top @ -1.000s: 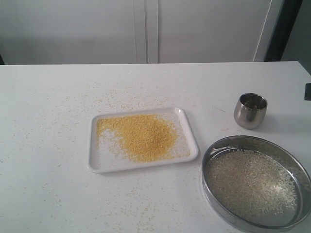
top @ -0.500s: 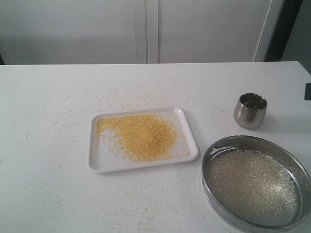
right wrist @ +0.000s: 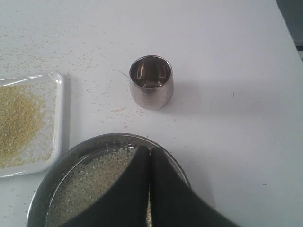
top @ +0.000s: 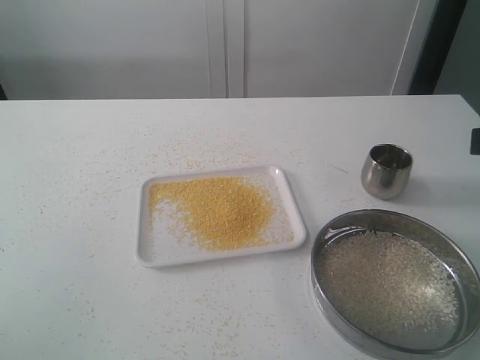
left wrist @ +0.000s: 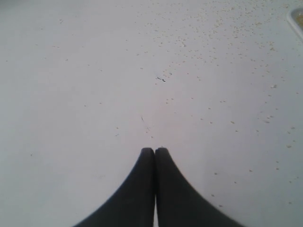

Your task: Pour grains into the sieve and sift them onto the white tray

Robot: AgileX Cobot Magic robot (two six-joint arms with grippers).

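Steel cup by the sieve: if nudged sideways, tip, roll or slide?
Cup looks empty, so probably light; a low nudge likely slides it on the smooth table. Rounded belly narrowing to the base: a high push may tip it, then roll. Polished steel, likely slippery.

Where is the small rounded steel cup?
Exterior view: the cup stands upright on the right, just beyond the wide round steel sieve, right of the white tray.

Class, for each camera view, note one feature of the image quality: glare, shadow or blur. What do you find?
Exterior view: glare on the mesh inside the sieve, soft shadow beside the steel cup. Left wrist view: the shut left gripper is a blurred dark shape. Right wrist view: the right gripper is likewise out of focus, the steel cup sharp.
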